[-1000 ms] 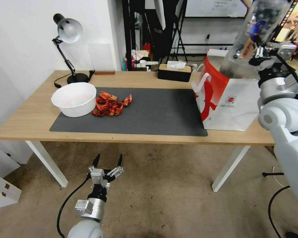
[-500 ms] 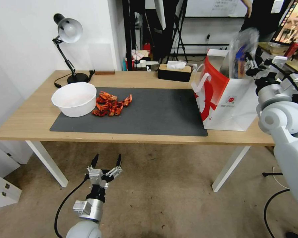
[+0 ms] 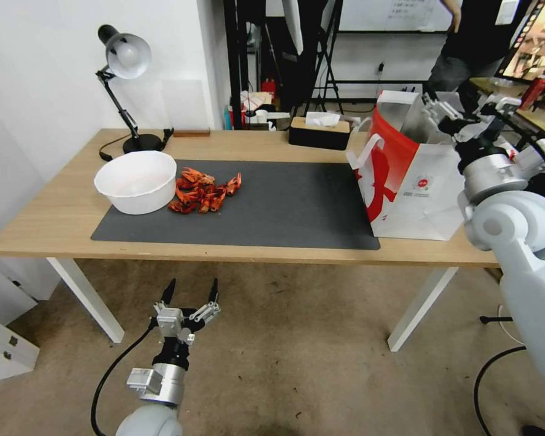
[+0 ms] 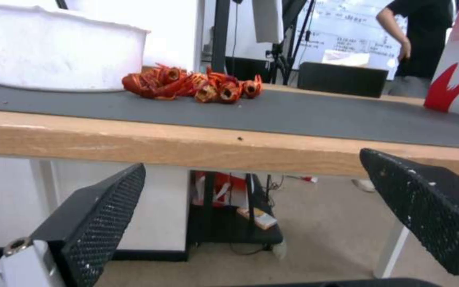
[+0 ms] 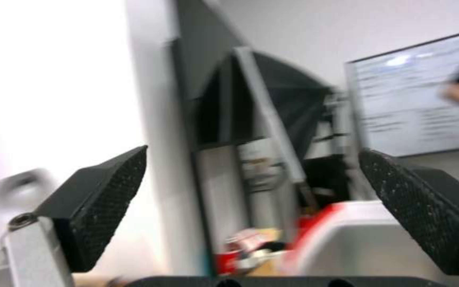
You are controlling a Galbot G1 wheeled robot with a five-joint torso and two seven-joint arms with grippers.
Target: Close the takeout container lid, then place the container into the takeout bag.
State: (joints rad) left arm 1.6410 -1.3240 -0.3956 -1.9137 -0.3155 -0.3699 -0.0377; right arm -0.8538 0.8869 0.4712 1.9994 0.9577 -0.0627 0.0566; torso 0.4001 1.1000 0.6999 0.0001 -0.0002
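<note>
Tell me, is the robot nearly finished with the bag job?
Probably nearly. The right gripper hangs open and empty over the takeout bag's mouth; the left gripper sits open in front of the table. The bag's inside is hidden, so I cannot confirm the box is in.

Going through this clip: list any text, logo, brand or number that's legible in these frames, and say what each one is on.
No text reads clearly enough to quote.
Takeout bag: small round red logo with lines of print under it, too small to read.
Takeout bag's red side: a large white graphic, not lettering.
Whiteboard behind the table: rows of writing, too blurred to read.
</note>
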